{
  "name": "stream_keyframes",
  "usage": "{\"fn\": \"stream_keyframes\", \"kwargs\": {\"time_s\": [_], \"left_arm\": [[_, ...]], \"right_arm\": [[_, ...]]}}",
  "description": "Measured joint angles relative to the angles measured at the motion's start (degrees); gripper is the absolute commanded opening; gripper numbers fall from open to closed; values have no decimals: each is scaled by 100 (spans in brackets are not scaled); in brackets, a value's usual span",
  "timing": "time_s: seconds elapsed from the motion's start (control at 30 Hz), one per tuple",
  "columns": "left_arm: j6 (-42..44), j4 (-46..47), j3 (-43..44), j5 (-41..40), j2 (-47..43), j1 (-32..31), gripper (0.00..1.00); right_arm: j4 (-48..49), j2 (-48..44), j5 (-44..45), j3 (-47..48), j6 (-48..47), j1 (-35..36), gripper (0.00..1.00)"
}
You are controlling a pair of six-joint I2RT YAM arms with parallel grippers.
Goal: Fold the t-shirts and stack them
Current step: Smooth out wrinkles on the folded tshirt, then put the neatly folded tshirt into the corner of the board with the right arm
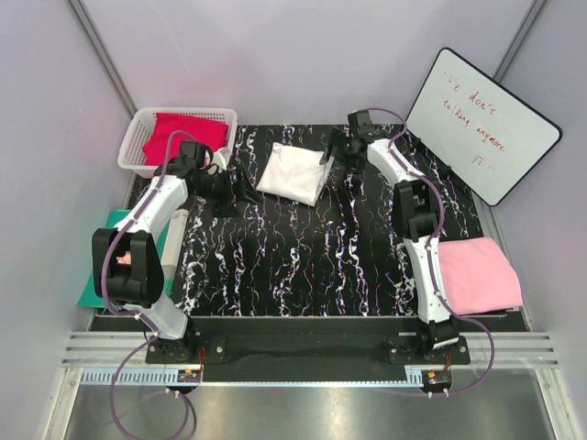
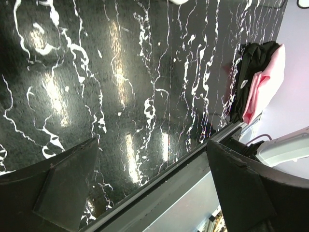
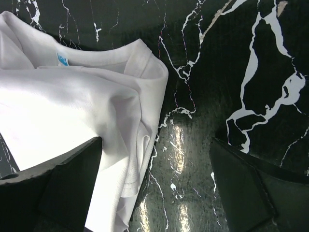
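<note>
White cloth lies rumpled at the far middle of the black marbled table [image 1: 312, 266]: the white t-shirt [image 1: 293, 172], loosely folded, its collar and small blue neck label [image 3: 62, 59] turned up. The right gripper [image 3: 157, 181] hangs just over the shirt's right edge with its fingers spread wide and nothing caught between them. One finger [image 3: 67, 188] sits above the cloth and the other above bare tabletop. I cannot tell whether that finger touches the fabric.

The left gripper [image 2: 152, 186] is just as wide open and empty. It is poised over bare marble left of the white shirt and apart from it, in the table's left half.

The crimson red t-shirt [image 1: 183, 136] sits bunched inside a white plastic basket [image 1: 136, 151] at the far left corner. The pale pink t-shirt [image 1: 477, 273] lies folded flat at the near right edge of the table, beside the right arm's base and well apart from the other two.

A teal-green mat [image 1: 103, 266] shows under the left arm's elbow. A whiteboard [image 1: 481, 124] with red handwriting leans in the far right corner.
</note>
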Motion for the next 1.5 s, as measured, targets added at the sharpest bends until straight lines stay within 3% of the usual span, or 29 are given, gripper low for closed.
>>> {"fn": "stream_keyframes", "kwargs": {"time_s": [0.17,0.3,0.43,0.6,0.77,0.87,1.03,1.5], "left_arm": [[0,-24,-37,-24,-46,-31,99],[0,-22,-37,-31,-87,-52,99],[-2,-22,-37,-46,-105,-63,99],[0,-24,-37,-61,-140,-74,99],[0,-24,-37,-66,-140,-72,99],[0,-24,-37,-70,-140,-74,99],[-2,-22,-37,-83,-140,-79,99],[-4,-31,-9,-101,-140,-166,99]], "right_arm": [[-26,-76,-57,-50,-20,0,97],[-63,208,-481,476,-4,-2,90],[15,675,-896,1067,44,4,71],[63,874,-1147,1137,118,17,65],[90,885,-1167,988,151,24,11],[160,881,-1233,815,203,26,1],[459,442,-1303,-22,212,31,0],[168,-2382,-955,-4291,-507,35,0]]}}
